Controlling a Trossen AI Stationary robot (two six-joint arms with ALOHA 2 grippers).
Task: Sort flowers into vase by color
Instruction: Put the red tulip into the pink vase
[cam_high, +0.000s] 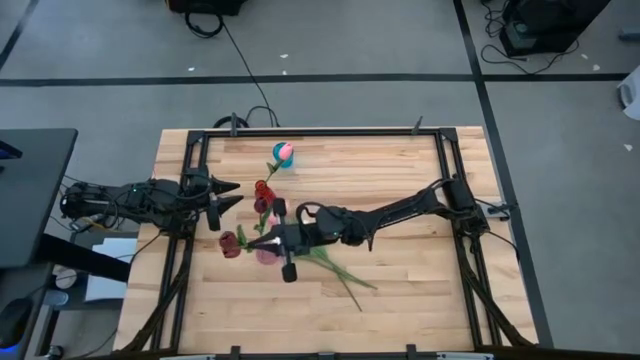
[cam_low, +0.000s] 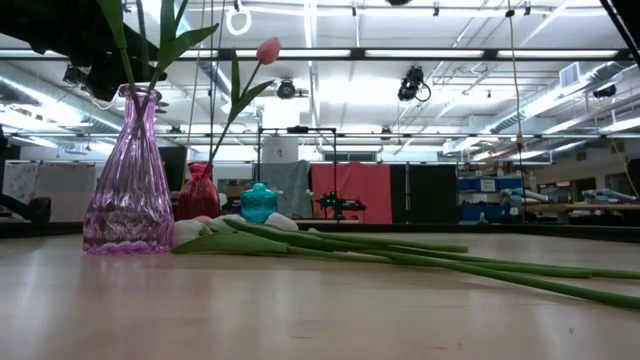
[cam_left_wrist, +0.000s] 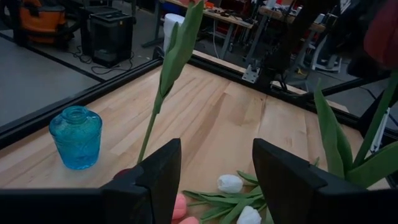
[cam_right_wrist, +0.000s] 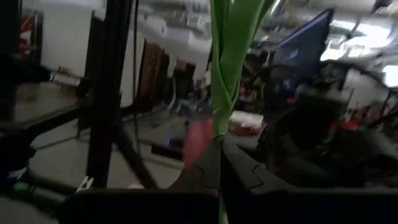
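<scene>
Right gripper (cam_high: 262, 238) pinches a tulip stem (cam_right_wrist: 225, 81) above the pink vase (cam_low: 128, 180); left gripper (cam_high: 232, 195), fingers spread, waits beside it.

Flowers (cam_low: 330, 245): artificial tulips with long thin green stems and leaves. Several lie flat on the wooden surface (cam_low: 320, 310), white heads near the pink glass vase (cam_low: 128, 180), stems trailing away from it. Green stems stand upright in the pink vase. One pink-headed tulip stands in the red vase (cam_low: 198, 193). The blue vase (cam_left_wrist: 76, 137) holds none.
</scene>
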